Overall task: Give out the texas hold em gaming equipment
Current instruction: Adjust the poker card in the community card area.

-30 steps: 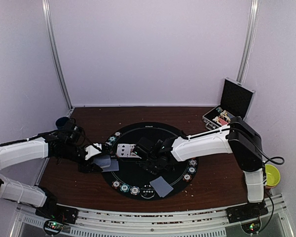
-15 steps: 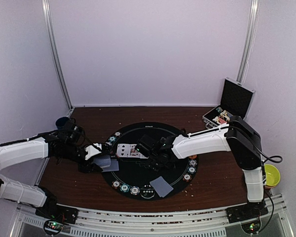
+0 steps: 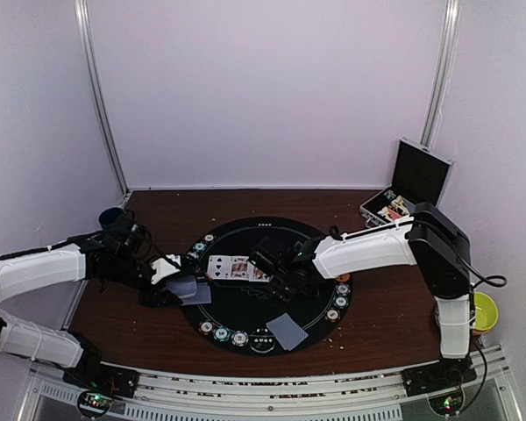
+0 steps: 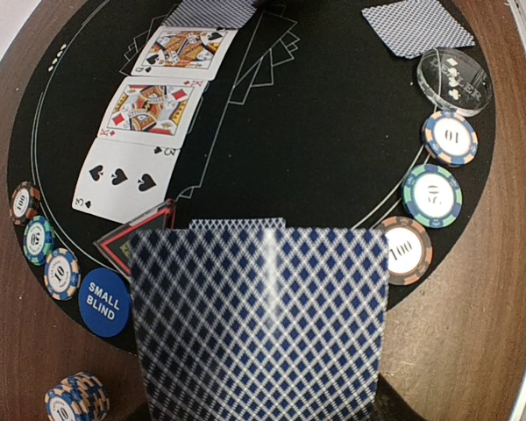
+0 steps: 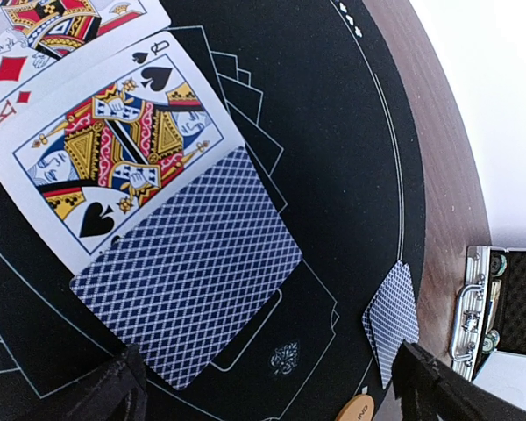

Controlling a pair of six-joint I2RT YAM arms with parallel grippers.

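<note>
Top external view: the left gripper [image 3: 168, 288] sits at the left edge of the round black mat [image 3: 245, 307] and pinches the held cards [image 3: 193, 290], backs up, over the mat's rim. The right gripper [image 3: 265, 265] extends from the right to the mat's centre, just beside the row of face-up cards [image 3: 226, 267]; its opening cannot be read in this view. Poker chips [image 3: 222, 333] lie along the near rim, with a face-down pair [image 3: 287, 331] just right of them. The open black case [image 3: 408, 184] stands at the far right corner of the table. Left wrist view: the held cards fill the foreground and hide the fingers. Beyond them the three of spades [image 4: 127, 180], king of diamonds [image 4: 153, 107] and queen of spades [image 4: 186, 50] lie in a line, edges overlapping, with a face-down card [image 4: 210, 12] at the far end. The red triangle marker [image 4: 136, 237] lies near the three's corner, the blue disc [image 4: 104, 302] just beside it at the rim. Right wrist view: the right gripper's fingers [image 5: 114, 386] stand spread wide, holding nothing, on either side of the face-down card, which overlaps the queen's edge. The orange disc [image 5: 359, 408] shows at the bottom edge
</note>
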